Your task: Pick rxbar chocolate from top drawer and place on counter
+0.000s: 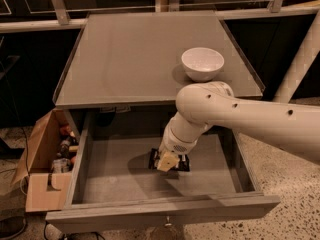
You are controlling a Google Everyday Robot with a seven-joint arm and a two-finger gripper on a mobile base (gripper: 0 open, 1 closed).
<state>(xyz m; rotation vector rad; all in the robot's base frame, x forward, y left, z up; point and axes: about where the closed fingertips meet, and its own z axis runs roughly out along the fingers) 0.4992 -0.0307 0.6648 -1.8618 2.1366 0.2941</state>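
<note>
Bench [130, 59]: behind and above jaws, flat grey top.
Arm [260, 124]: in from right, elbow over drawer's back edge, wrist bent down to jaws.
Top drawer [115, 176]: open, with jaws inside it, low over floor, about mid-width.
Cardboard box [42, 191]: well left of jaws, outside drawer wall, not in play.
White bowl [202, 63]: on bench, behind and slightly right of jaws, well apart.
Rxbar chocolate [183, 163]: likely held in jaws, black ends showing both left and right of them. Long axis roughly parallel to drawer front.
Jaw state: shut. Likely clamped on bar.
Single arm, so no choice of side.
Likely step: lift, after grasp at bar's middle, across its short width.
Next, given a sound grip: rest of lift, clear of drawer walls, then back and up to bench, keeping left of bowl.
Risk: thin flat wrapper, easy to slide or miss against floor.
</note>
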